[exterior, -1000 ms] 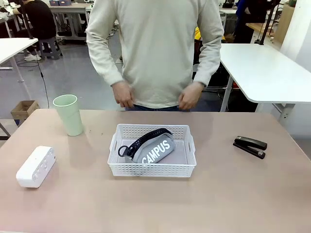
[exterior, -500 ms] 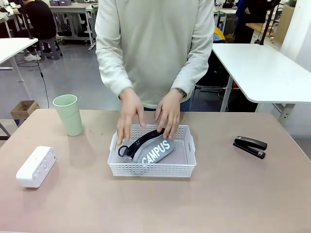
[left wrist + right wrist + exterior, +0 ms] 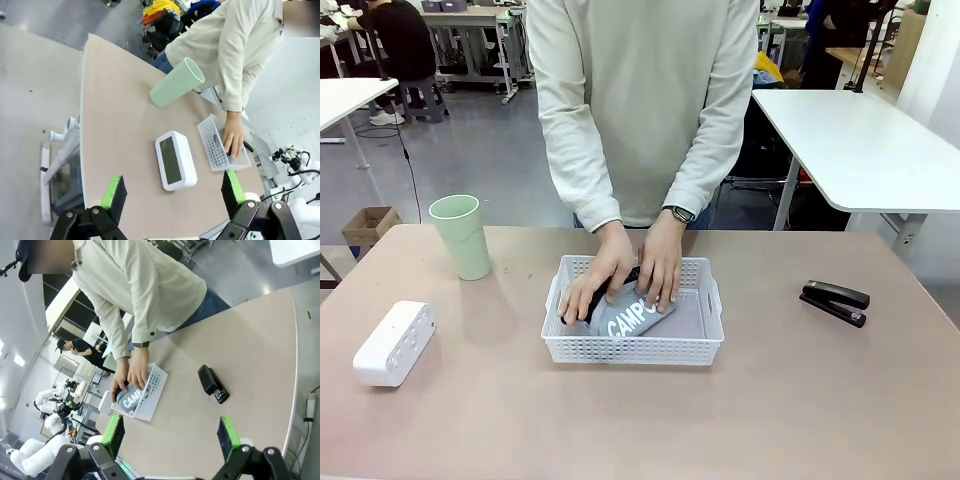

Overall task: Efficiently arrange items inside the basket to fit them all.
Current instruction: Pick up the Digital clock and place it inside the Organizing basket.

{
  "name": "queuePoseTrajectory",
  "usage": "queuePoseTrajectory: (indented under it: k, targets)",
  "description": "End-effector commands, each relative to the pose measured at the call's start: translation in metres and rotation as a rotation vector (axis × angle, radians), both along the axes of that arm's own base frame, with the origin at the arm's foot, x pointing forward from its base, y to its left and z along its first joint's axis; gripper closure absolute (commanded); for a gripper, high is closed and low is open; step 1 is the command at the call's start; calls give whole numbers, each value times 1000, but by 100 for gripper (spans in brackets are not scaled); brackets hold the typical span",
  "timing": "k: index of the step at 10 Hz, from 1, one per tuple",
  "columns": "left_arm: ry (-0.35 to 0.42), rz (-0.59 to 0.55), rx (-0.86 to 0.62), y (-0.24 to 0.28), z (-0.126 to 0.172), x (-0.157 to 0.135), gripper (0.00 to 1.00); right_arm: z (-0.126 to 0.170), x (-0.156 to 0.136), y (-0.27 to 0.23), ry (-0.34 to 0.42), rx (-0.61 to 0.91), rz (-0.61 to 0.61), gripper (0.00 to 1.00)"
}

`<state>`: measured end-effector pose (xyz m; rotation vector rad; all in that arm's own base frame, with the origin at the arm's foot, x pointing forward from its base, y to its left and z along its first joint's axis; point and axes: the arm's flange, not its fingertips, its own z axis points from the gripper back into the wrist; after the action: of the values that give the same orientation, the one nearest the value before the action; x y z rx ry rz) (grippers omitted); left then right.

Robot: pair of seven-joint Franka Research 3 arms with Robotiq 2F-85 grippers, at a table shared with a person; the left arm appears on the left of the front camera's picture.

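Note:
The white lattice basket point(image 3: 702, 345) sits mid-table with the grey CAMPUS pouch point(image 3: 638, 320) inside; both of the person's hands point(image 3: 660, 270) press on the pouch. A pale green cup point(image 3: 461, 236) stands upright at the back left, a white digital clock point(image 3: 393, 343) lies at the front left, and a black stapler point(image 3: 835, 302) rests at the right. My left gripper point(image 3: 172, 192) is open, high above the table's left end, with the clock beyond it. My right gripper point(image 3: 170, 435) is open above the right end, with the stapler point(image 3: 213, 384) and basket point(image 3: 152, 390) beyond it.
The person stands at the far edge, leaning over the basket. White tables and other people fill the room behind. Bare tabletop lies in front of the basket and between it and the stapler.
The person's hands came down from the waist into the basket and now press on the pouch, which has shifted flatter. Cup, clock and stapler have not moved.

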<state>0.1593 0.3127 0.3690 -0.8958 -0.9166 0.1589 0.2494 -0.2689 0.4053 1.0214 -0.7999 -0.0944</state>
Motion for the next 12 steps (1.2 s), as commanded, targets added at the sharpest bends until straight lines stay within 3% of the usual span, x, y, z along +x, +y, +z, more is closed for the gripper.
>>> queuePoseTrajectory:
  k: [1, 8, 10, 12]
  targets:
    - [-34, 7, 10, 1, 5, -10, 0, 7, -11, -2, -32, 0, -18, 0]
    - [-18, 15, 3, 4, 3, -7, 0, 7, -11, -2, -32, 0, -18, 0]
    - [85, -167, 203, -28, 36, 9, 0, 7, -11, -2, -32, 0, -18, 0]
    - [201, -381, 455, -85, 82, 46, 0, 7, -11, -2, -32, 0, -18, 0]
